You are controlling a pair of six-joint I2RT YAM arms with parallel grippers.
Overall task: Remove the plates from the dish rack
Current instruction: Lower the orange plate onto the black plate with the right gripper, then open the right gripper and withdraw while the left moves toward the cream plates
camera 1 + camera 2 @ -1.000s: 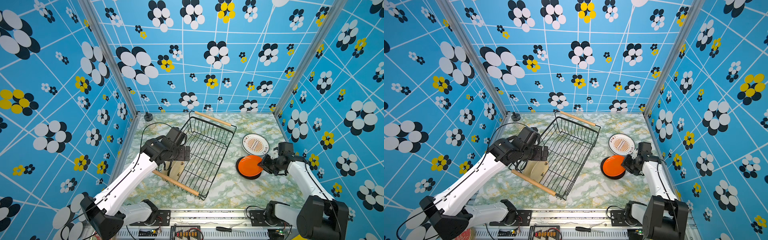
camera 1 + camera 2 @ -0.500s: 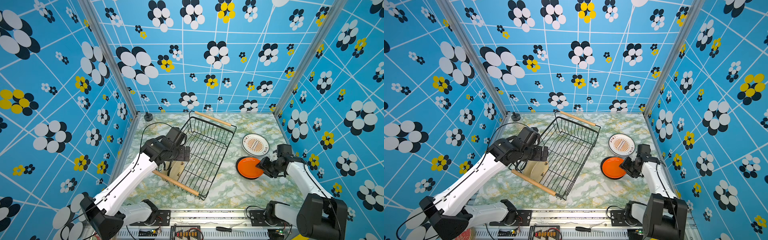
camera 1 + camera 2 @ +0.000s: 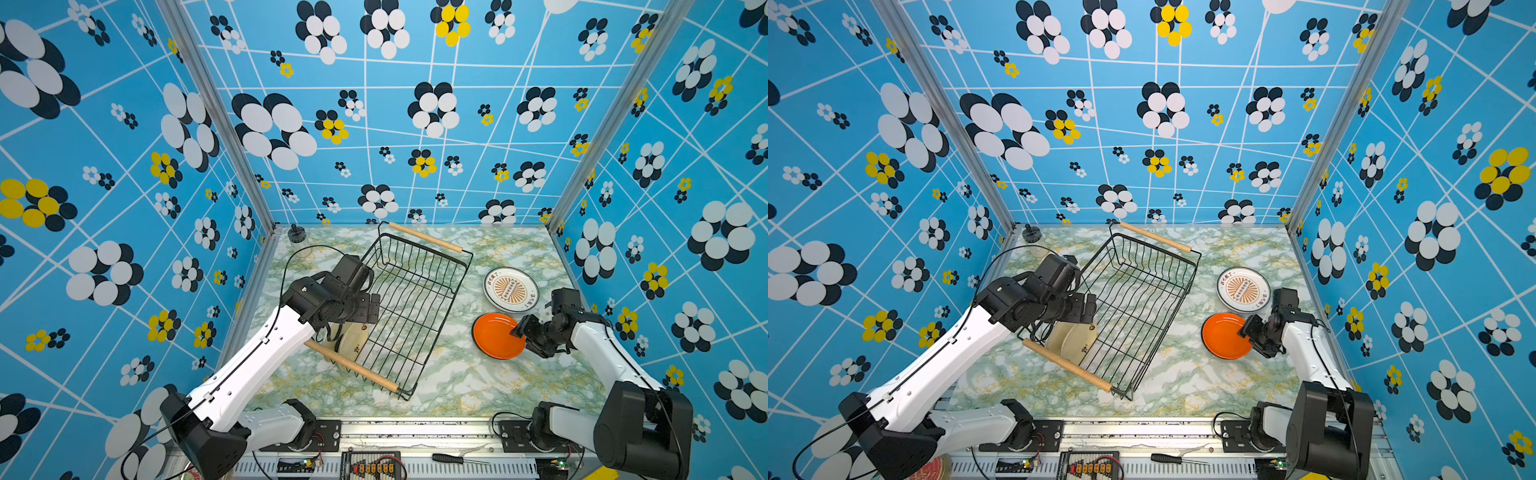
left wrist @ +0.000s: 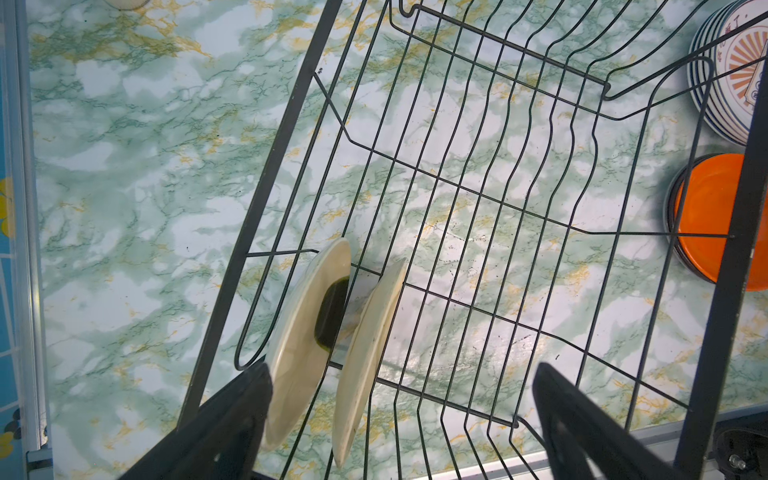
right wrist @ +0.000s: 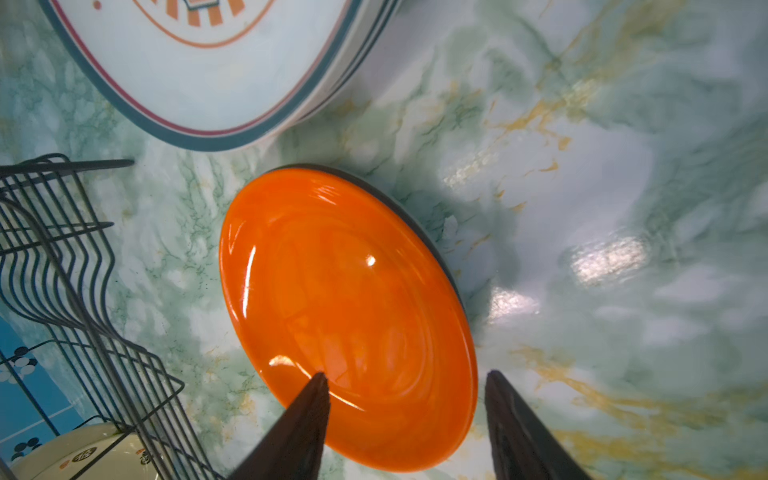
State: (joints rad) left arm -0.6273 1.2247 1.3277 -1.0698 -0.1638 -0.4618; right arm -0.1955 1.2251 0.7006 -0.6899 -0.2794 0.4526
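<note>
Cream plates (image 4: pixel 303 324), two, stand on edge at one end of the dish rack (image 4: pixel 261 208); in both top views the left arm (image 3: pixel 266 353) hides most of them. Left gripper (image 4: pixel 401 370) hangs over them, jaws spread wide, empty. Outside the rack we see the orange plate (image 5: pixel 345 316) lying on a dark plate beside the printed white stack (image 5: pixel 199 83). The right wrist view shows us the right gripper (image 5: pixel 406 375) parted astride its rim, holding nothing

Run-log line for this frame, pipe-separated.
left gripper: open above cream plates in dish rack | right gripper: open at rim of orange plate
</note>
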